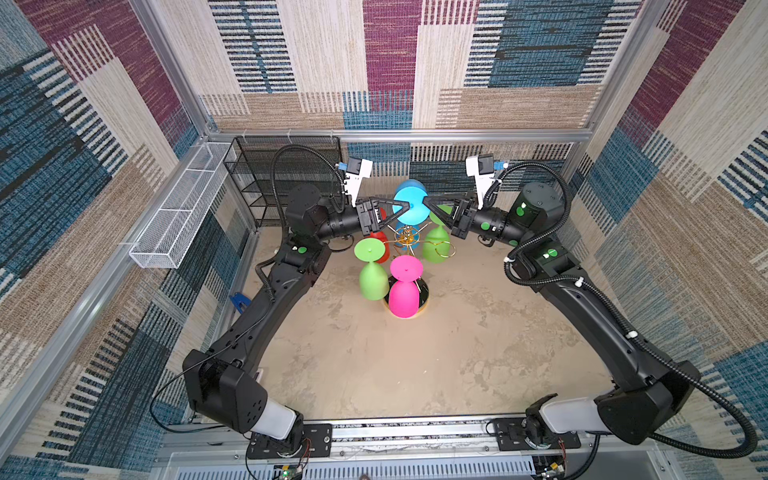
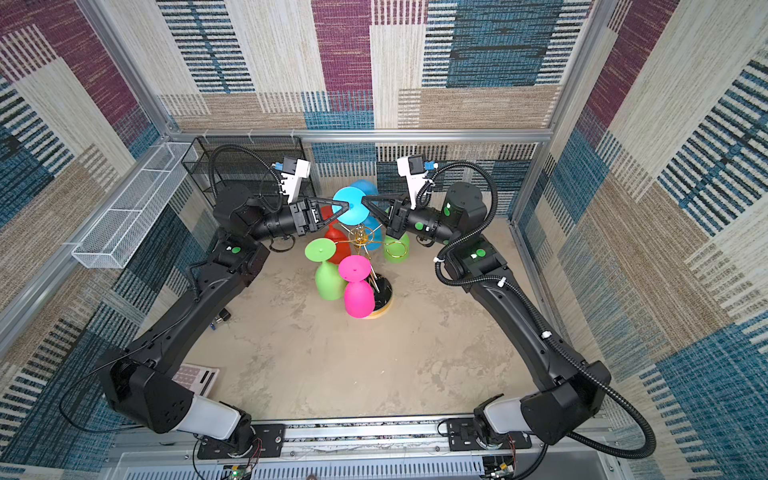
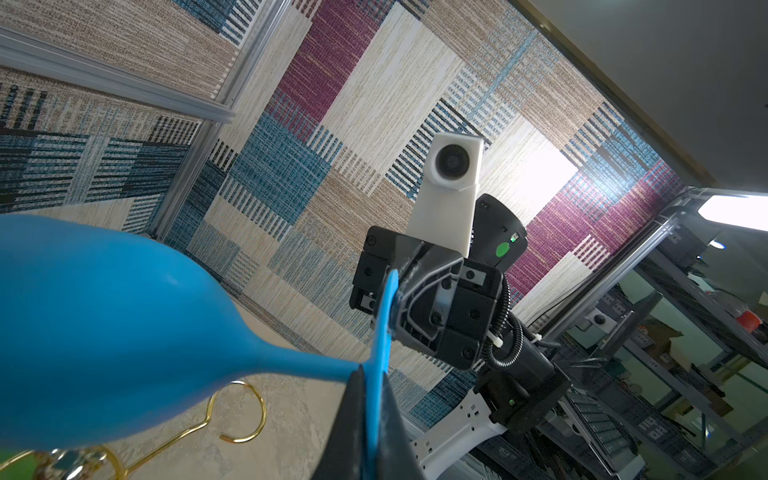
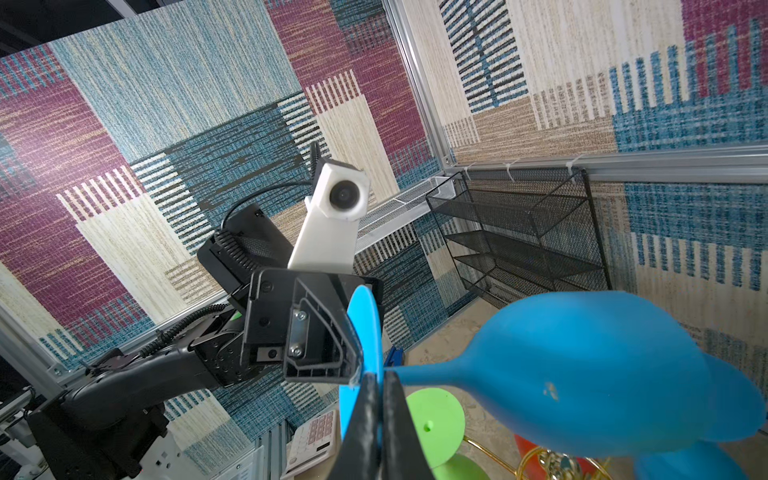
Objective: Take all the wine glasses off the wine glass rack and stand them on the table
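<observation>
A blue wine glass (image 1: 411, 216) (image 2: 349, 216) hangs tilted above the gold wire wine glass rack (image 1: 406, 237) (image 2: 360, 240), clear of its arms. My left gripper (image 1: 405, 205) (image 2: 346, 203) is shut on the edge of the glass's round foot, with the bowl (image 3: 104, 324) off to the side in the left wrist view (image 3: 374, 374). My right gripper (image 1: 424, 201) (image 2: 364, 200) pinches the opposite edge of the same foot (image 4: 365, 332), its fingers closed tight on it in the right wrist view (image 4: 379, 376). An empty gold ring arm (image 3: 245, 411) sits below the bowl.
Green (image 1: 372, 270), pink (image 1: 404, 291), red (image 1: 381, 247), a second green (image 1: 436, 247) and a second blue glass (image 1: 401, 244) hang upside down on the rack, over its black base (image 1: 423, 291). A black mesh shelf (image 1: 270, 183) and white mesh basket (image 1: 183, 208) stand back left. A calculator (image 2: 195, 378) lies front left.
</observation>
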Controlling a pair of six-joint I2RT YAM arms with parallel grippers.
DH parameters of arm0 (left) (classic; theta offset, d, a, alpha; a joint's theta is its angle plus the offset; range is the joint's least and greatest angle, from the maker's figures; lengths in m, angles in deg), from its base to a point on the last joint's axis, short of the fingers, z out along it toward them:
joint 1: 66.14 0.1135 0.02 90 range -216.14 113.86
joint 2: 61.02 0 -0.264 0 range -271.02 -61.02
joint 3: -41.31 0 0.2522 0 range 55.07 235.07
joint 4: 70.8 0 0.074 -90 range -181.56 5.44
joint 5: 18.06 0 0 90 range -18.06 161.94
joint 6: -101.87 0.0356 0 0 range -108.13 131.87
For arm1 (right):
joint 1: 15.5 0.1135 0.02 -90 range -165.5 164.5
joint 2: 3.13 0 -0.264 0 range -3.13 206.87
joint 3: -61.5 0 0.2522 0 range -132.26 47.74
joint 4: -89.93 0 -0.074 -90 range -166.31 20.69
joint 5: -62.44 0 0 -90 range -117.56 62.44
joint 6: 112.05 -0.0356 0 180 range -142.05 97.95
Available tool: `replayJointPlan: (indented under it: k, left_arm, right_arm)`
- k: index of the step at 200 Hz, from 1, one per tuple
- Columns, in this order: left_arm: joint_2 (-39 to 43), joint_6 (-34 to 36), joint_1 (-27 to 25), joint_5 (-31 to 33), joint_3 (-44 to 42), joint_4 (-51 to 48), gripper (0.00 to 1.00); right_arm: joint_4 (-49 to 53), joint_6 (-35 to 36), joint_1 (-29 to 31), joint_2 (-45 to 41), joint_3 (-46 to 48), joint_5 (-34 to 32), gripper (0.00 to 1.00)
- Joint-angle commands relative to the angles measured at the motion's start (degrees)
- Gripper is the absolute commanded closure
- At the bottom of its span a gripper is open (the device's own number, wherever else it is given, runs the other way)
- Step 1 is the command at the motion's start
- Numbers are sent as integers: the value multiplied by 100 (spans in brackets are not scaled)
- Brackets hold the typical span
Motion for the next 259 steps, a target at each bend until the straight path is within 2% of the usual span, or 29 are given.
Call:
replayJointPlan:
  k: [1, 15, 27, 50, 85, 128, 180, 259]
  left_arm:
    - [152, -59, 32, 496, 283, -1011, 100]
    - [283, 144, 86, 1024, 556, -2013, 100]
    - [366, 223, 125, 1350, 757, -2539, 100]
    - [368, 53, 178, 1455, 1022, -2867, 100]
    - [214, -581, 187, 1252, 1127, -2567, 100]
    - [228, -728, 188, 1251, 1267, -2663, 100]
    - [317, -881, 196, 1155, 1208, -2629, 100]
    - [397, -1454, 283, 903, 953, -2003, 100]
  right_arm:
    - [-14, 112, 30, -73, 9, -226, 54]
    - [-34, 279, 30, -283, 203, -491, 22]
    - [-66, 553, 30, -489, 387, -731, 12]
    - [-201, 1312, 26, -851, 770, -1251, 5]
    - [-580, 2555, 157, -929, 1158, -1912, 0]
    - [-1693, 3688, 572, -629, 1681, -1990, 1]
    - [-2382, 3650, 690, 152, 1469, -1635, 1]
    - [-3034, 3475, 810, 1010, 1033, -1760, 1]
